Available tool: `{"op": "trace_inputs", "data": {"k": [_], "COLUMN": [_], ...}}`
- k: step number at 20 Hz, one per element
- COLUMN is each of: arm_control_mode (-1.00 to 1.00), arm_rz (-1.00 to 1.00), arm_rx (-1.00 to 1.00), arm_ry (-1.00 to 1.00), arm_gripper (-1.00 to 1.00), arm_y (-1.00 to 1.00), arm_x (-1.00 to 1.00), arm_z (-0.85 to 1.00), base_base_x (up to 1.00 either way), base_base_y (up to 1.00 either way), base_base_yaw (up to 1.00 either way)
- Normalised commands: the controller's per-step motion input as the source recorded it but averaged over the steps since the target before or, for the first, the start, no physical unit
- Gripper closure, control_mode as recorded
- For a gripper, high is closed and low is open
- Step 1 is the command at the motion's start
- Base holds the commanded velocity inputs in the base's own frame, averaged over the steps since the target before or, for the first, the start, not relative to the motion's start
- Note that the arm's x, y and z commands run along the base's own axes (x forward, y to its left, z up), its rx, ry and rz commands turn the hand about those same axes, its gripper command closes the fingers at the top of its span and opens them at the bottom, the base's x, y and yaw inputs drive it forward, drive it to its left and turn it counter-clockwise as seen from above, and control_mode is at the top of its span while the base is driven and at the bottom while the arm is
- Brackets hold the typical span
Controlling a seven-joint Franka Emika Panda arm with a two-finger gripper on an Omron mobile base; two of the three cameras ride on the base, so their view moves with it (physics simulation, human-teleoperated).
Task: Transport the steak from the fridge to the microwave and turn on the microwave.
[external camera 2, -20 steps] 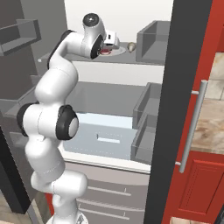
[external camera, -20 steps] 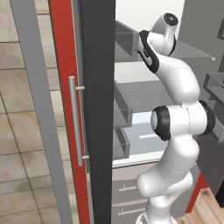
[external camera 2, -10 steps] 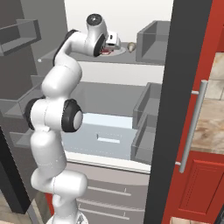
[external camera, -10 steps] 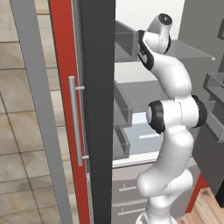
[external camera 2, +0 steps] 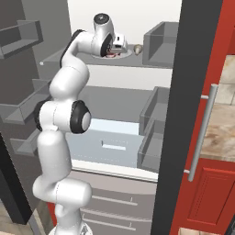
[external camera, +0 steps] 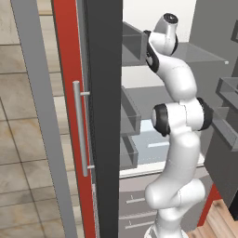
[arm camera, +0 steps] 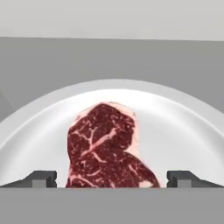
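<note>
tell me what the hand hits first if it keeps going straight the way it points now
Most likely the steak. The hand is open, with one fingertip on either side of the meat, which lies on a white plate on the fridge shelf. How much gap is left is hard to judge.

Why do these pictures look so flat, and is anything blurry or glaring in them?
Hand view: the steak is sharp, its pale streaks clear, on a white plate with even light and only soft shading at the rim. Right base view: the fridge interior is evenly lit, no glare; the gripper looks small and coarse. Left base view: the dark door edge blocks much of it.
</note>
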Motion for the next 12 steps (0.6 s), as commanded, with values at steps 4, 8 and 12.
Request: {"op": "trace_inputs", "data": {"k": [4, 8, 12], "arm_control_mode": [-1.0, -1.0, -1.0], "arm_rz": [0.0, 0.0, 0.0], "arm_rx": [-0.06, -0.04, 0.0], "arm_ry": [0.1, 0.11, 0.08], "arm_gripper": [1.0, 1.0, 1.0], "arm_y": [0.09, 0.16, 0.0], "arm_x": [0.24, 0.07, 0.0], "arm_z": [-0.36, -0.62, -0.81], "base_base_x": [0.0, 0.0, 0.0], "base_base_y": [0.0, 0.0, 0.0], "base_base_yaw": [0.0, 0.0, 0.0]}}
